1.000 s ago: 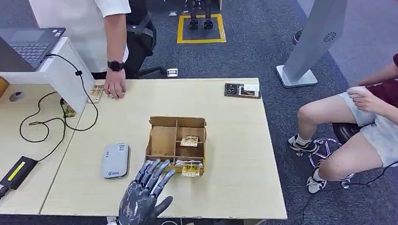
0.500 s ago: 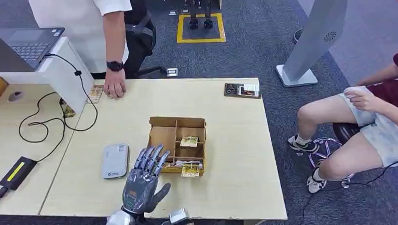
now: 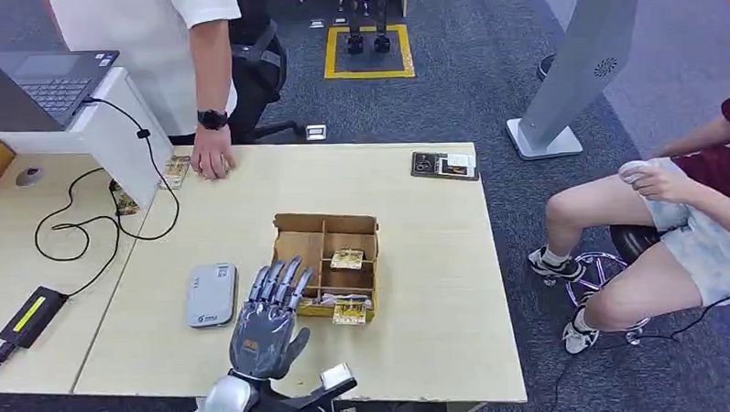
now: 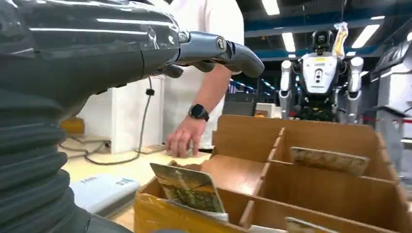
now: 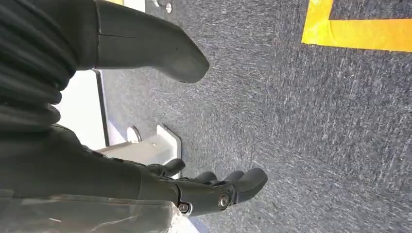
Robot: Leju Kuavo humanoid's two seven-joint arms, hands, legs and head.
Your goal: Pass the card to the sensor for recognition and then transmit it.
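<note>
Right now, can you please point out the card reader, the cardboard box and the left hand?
card reader [image 3: 210, 295]: head view, middle of its grey top face.
cardboard box [image 3: 299, 256]: head view, floor of its big bare compartment.
left hand [image 3: 265, 330]: head view, back of the hand, below the fingers.

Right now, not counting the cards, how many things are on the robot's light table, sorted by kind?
Brown cardboard box with dividers: 1
Flat grey sensor pad: 1
Dark flat phone-like slab: 1
Total: 3

Sensor [image 3: 210, 294] lies left of card box [image 3: 325, 262].
</note>
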